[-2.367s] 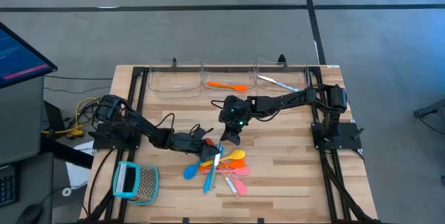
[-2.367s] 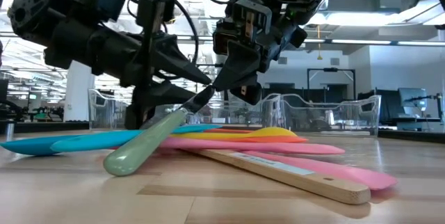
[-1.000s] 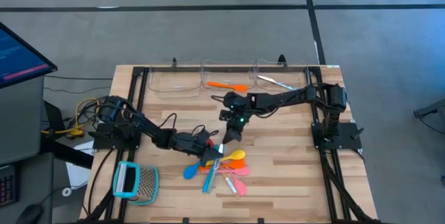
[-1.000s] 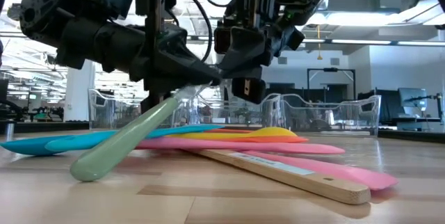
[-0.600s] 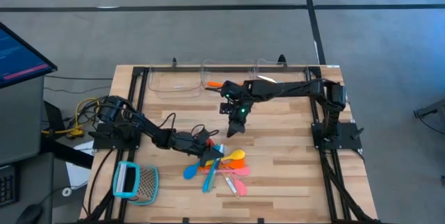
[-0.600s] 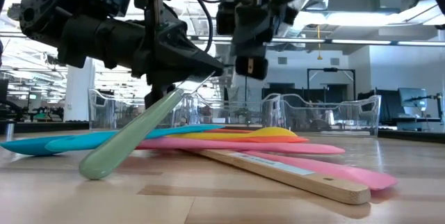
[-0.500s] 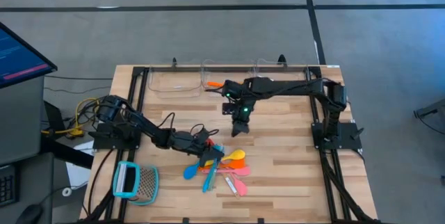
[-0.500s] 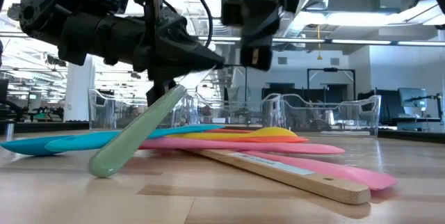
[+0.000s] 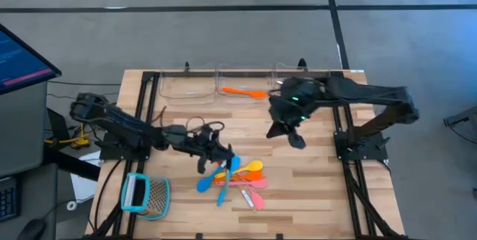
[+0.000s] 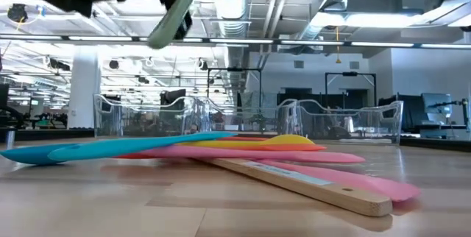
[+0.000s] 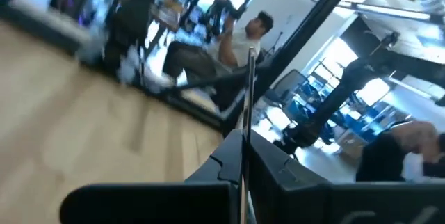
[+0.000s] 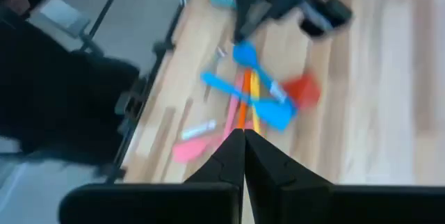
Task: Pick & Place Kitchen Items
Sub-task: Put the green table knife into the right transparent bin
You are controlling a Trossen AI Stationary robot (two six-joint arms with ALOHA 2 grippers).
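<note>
my left gripper [image 9: 215, 153] has come up off the heap. a moment ago the green-handled utensil [image 10: 174, 7] still leaned with its handle end on the wood. now it hangs clear at the top of the low view, with nothing of it touching the table [image 9: 313, 188]. my left fingers [image 11: 278, 175] are pressed together on a thin edge that runs up between them, which i take to be that same utensil, so the grip has held through the lift.

my right gripper [image 9: 296, 140] has swung away from the heap toward its own side of the table. its fingers [image 12: 226, 165] are closed against each other with nothing between them. it looks back over the pile from well apart.

the rest of the kitchen items lie where they were, crossed over one another in the pile [image 9: 237, 177] near the front of the table: the blue spoon [image 10: 110, 149], the pink spatula [image 10: 257, 152], the yellow one [image 10: 288, 140] and the wooden-handled one [image 10: 313, 186]. one orange utensil [image 9: 243, 91] already rests in the clear bins [image 9: 186, 85] at the back edge. the teal mesh tool [image 9: 145, 194] sits apart at the front left.

so i judge the pick done and the carry open: next is the trip to the bins, and the long handle could swing or slip on the way.
</note>
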